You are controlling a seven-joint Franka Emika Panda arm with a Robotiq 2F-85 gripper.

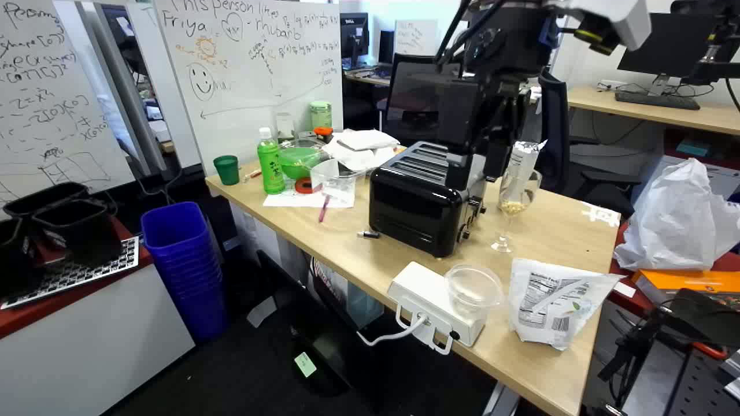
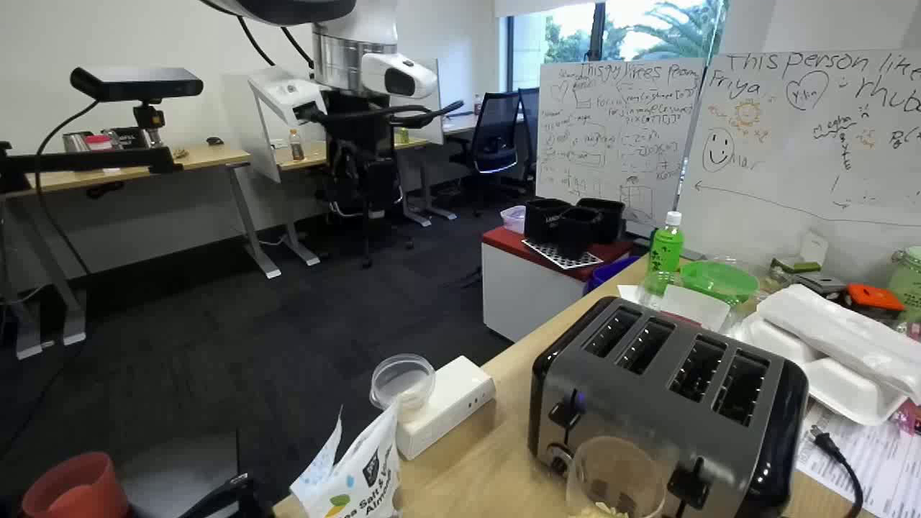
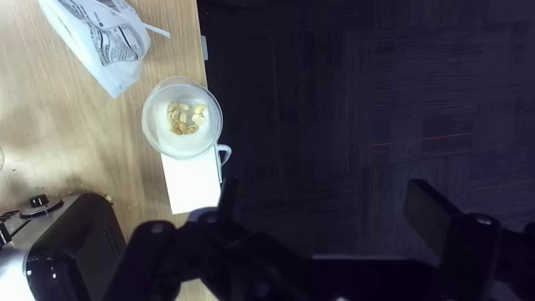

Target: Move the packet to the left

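The packet [image 1: 523, 164] is slim, pale and upright, with a silvery top. In an exterior view it shows above and through a stemmed glass [image 1: 511, 216] beside the toaster [image 1: 413, 202]; its base is hidden. The packet is out of view in the wrist view and in the exterior view with the glass at the bottom edge [image 2: 615, 482]. My gripper [image 1: 475, 170] hangs fingers down and overlaps the toaster in the other exterior view. In the wrist view my gripper [image 3: 324, 188] is open and empty, with dark floor between its fingers, past the table edge.
A larger printed white pouch [image 1: 561, 303] stands near the table corner, also in the wrist view [image 3: 106, 37]. A clear tub with nuts [image 3: 182, 119] sits on a white box [image 3: 192, 182] at the edge. A green bottle [image 1: 270, 162] and white foam boxes [image 2: 838, 352] lie beyond the toaster.
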